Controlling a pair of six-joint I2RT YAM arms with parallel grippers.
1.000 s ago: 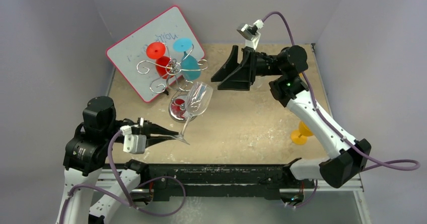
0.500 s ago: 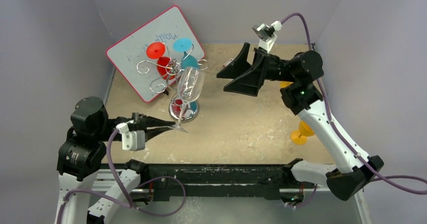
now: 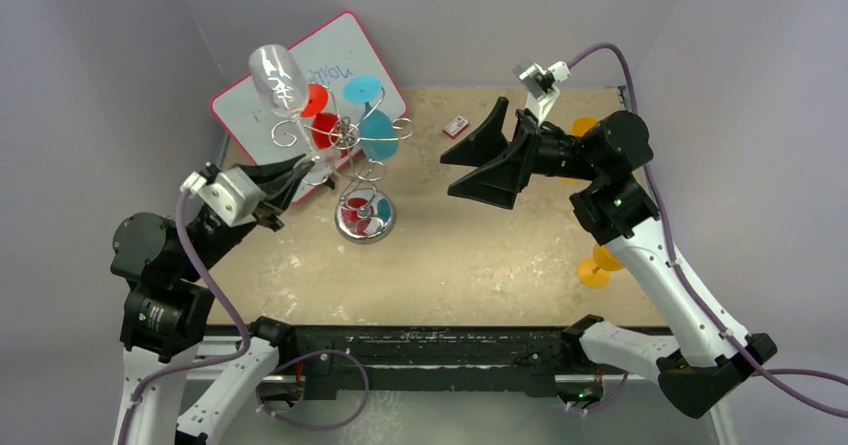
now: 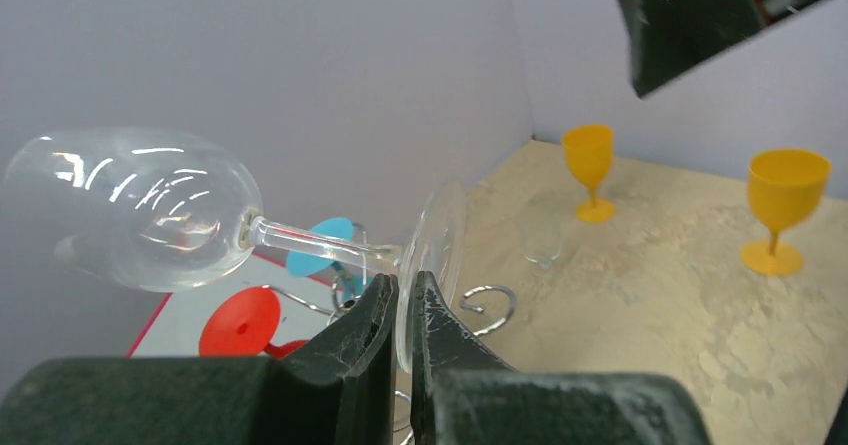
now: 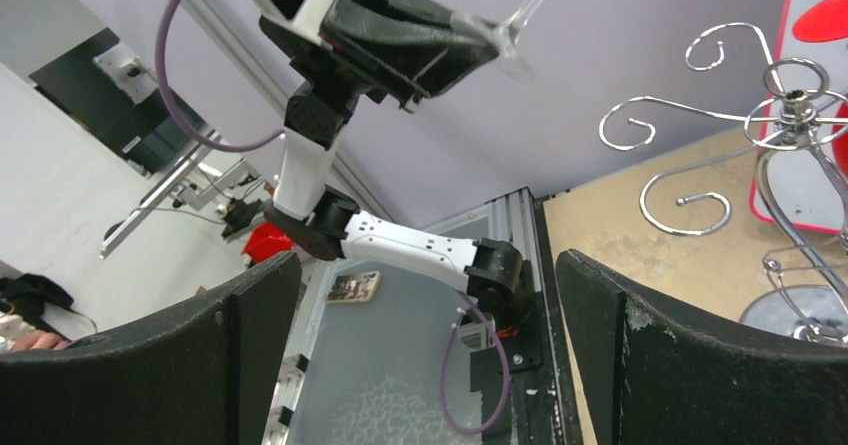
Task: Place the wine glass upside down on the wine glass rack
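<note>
From above, the left gripper (image 3: pixel 292 173) is clamping the foot of the clear wine glass (image 3: pixel 277 77), whose bowl is showing against the pink-framed whiteboard (image 3: pixel 350 50), up and left of the wine glass rack (image 3: pixel 365 225). The right gripper (image 3: pixel 446 177) is hanging wide open well to the right, and the board's faint scrawl is too pale to read. In the left wrist view, the fingers (image 4: pixel 350 350) are pinching the foot edge-on, with stem and bowl lying almost level and pointing left. In the right wrist view, that gripper's own fingers (image 5: pixel 215 350) are standing far apart around nothing, with the rack's curls at the right.
</note>
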